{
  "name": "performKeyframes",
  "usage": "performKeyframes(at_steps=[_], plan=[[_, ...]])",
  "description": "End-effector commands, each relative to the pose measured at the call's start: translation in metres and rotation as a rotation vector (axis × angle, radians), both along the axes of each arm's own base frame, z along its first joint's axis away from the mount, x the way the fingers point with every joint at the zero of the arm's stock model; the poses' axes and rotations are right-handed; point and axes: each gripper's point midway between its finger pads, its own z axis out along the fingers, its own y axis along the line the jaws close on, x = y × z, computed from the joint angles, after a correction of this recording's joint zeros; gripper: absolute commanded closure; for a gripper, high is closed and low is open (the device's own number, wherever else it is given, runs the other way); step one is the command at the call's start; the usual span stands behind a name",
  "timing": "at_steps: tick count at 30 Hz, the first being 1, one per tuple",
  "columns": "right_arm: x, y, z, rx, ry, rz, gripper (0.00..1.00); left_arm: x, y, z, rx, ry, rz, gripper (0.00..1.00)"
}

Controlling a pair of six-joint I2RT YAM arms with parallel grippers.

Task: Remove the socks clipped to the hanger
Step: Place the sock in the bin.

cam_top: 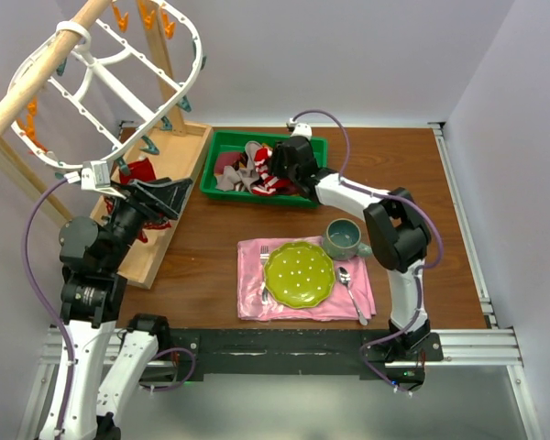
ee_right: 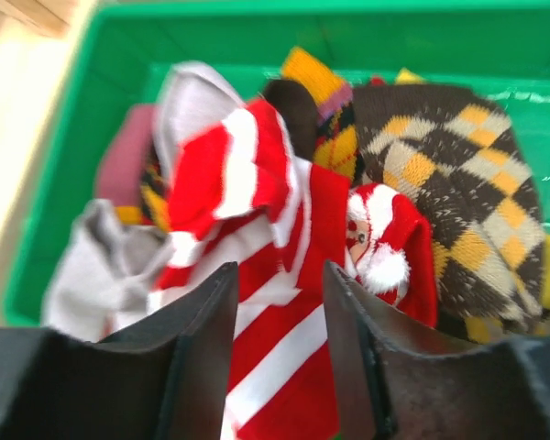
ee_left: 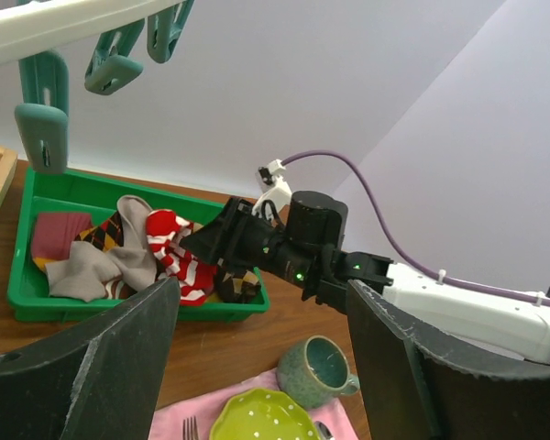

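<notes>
Overhead, the hanger (cam_top: pixel 200 60) hangs tilted from the pole of the wooden rack (cam_top: pixel 27 85) at the table's far left, with orange clips (cam_top: pixel 147 14) along its upper rim and teal clips (ee_left: pixel 41 119) along its lower one. A red piece of fabric (cam_top: pixel 137 170) shows just under that lower rim; whether a clip holds it cannot be told. The left gripper (cam_top: pixel 174 197) hovers near that rim, its fingers wide apart and holding nothing. The right gripper (ee_right: pixel 277 275) hangs over the green tray (cam_top: pixel 313 147), jaws partly apart, with the red-and-white striped sock (ee_right: pixel 257 238) lying below and between them. In the tray the argyle sock (ee_right: pixel 458 211) lies to that sock's right and the grey sock (ee_right: pixel 101 266) and maroon sock (ee_right: pixel 124 165) to its left, all heaped together.
</notes>
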Motion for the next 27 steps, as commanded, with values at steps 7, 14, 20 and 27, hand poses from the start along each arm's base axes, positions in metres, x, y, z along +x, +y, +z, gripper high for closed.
performKeyframes(at_steps=[7,14,20,27], plan=[[-0.027,-0.017,0.062,0.059,-0.074,-0.009,0.43,-0.013,-0.006,0.026,0.004,-0.063,-0.043,0.21],[-0.071,-0.010,0.110,0.198,-0.221,0.148,0.33,-0.016,-0.008,0.035,0.006,-0.078,-0.060,0.21],[-0.131,0.028,0.144,0.316,-0.362,0.387,0.24,-0.026,-0.014,0.052,-0.005,-0.111,-0.105,0.21],[-0.201,0.134,0.174,0.412,-0.464,0.719,0.14,-0.037,-0.016,0.071,-0.015,-0.147,-0.125,0.21]])
